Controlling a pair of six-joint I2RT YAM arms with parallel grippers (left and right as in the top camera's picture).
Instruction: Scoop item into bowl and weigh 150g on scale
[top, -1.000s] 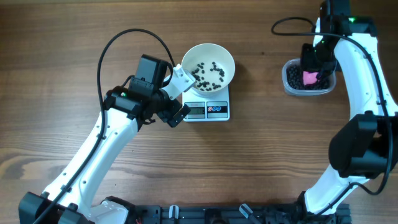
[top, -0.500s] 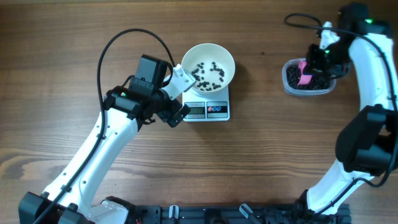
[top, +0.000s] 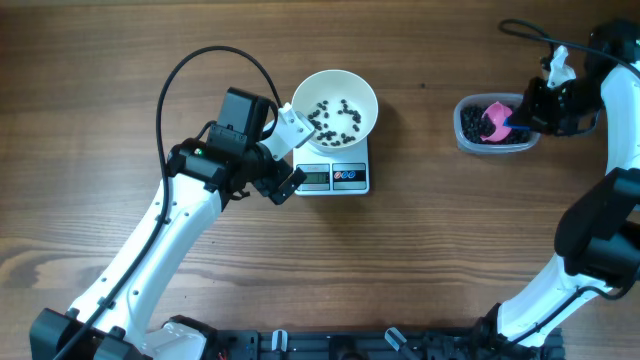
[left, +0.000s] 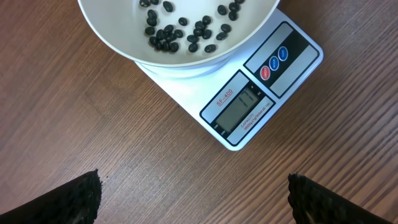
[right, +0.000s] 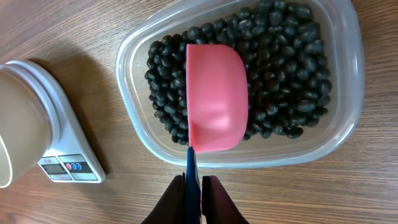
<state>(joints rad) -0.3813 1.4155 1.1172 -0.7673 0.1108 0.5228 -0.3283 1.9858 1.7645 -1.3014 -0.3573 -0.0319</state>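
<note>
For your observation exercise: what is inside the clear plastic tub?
Black beans lie in the clear tub, with a pink scoop over them. What lies beneath the scoop is hidden.

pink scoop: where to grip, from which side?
The pink scoop's thin handle, sticking out over the tub's wall: pinch its flat faces from outside the tub, as the shut right gripper does. Its cup is too wide and rounded.

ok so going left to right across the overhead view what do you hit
left gripper → bowl → clear tub → right gripper. left out: the scale under the bowl and the pink scoop inside the tub
</note>
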